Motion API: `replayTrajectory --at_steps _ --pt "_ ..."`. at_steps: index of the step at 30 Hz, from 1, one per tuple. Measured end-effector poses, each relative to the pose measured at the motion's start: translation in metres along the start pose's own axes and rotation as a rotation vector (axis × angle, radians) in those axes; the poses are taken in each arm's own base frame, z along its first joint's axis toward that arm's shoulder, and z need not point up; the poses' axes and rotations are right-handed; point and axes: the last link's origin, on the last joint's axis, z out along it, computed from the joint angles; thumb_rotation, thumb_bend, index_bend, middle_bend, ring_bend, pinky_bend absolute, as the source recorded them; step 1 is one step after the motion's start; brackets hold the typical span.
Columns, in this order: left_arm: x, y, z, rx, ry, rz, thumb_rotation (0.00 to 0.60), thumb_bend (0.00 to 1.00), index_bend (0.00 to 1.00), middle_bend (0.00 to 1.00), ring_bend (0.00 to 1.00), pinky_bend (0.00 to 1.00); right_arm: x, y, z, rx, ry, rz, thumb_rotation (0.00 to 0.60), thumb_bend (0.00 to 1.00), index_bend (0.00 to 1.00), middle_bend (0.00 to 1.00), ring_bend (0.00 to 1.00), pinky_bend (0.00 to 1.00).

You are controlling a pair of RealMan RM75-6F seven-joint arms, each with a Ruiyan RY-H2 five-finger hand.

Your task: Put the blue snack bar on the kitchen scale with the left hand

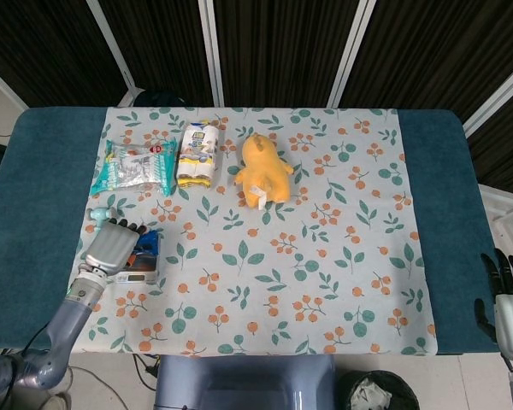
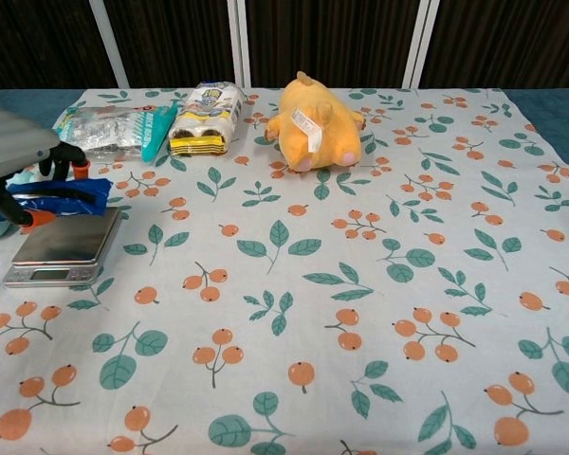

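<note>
blue snack bar [image 2: 62, 192], orange plush toy [image 1: 264, 170]

Head view: high above the near edge, looking steeply down; whole desk [image 1: 34, 171] in frame, dark curtains at far side. Chest view: low and close, facing across the desk toward far side. Both share the floral cloth [image 1: 325, 256], scale [image 2: 62, 248] and plush [image 2: 315, 125].
</note>
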Motion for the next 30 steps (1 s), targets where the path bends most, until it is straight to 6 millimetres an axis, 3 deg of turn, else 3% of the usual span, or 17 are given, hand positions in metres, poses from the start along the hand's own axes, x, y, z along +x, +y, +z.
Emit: replayTrajectory --at_steps 5,10,15,21,25,30 --pt "-0.01 -0.015 -0.003 -0.003 -0.009 -0.006 0.6 0.31 0.37 0.46 0.34 0.41 -0.001 0.0 0.0 0.001 -0.004 -0.002 0.6 0.56 0.06 0.03 0.01 0.0" --pt "-0.013 -0.016 0.0 -0.03 -0.009 -0.001 0.6 0.27 0.34 0.41 0.28 0.38 0.0 0.001 0.0 -0.006 0.004 -0.002 0.6 0.56 0.06 0.03 0.0 0.0" --pt "-0.015 -0.015 0.001 -0.036 -0.026 0.021 0.6 0.22 0.28 0.33 0.21 0.31 0.001 0.002 0.0 -0.009 0.004 -0.004 0.6 0.55 0.06 0.03 0.0 0.0" --pt "-0.014 -0.013 0.002 -0.033 -0.042 0.038 0.6 0.17 0.19 0.16 0.05 0.18 0.002 0.003 0.001 -0.015 0.011 -0.003 0.6 0.56 0.06 0.03 0.0 0.0" --pt "-0.01 -0.01 0.001 -0.031 -0.043 0.034 0.6 0.17 0.17 0.11 0.02 0.17 0.002 0.003 0.001 -0.018 0.012 -0.003 0.6 0.55 0.06 0.03 0.01 0.0" --pt "0.014 -0.008 -0.008 -0.011 0.035 -0.014 0.6 0.17 0.13 0.09 0.01 0.17 0.002 0.003 0.0 -0.016 0.009 -0.003 0.6 0.55 0.06 0.03 0.01 0.0"
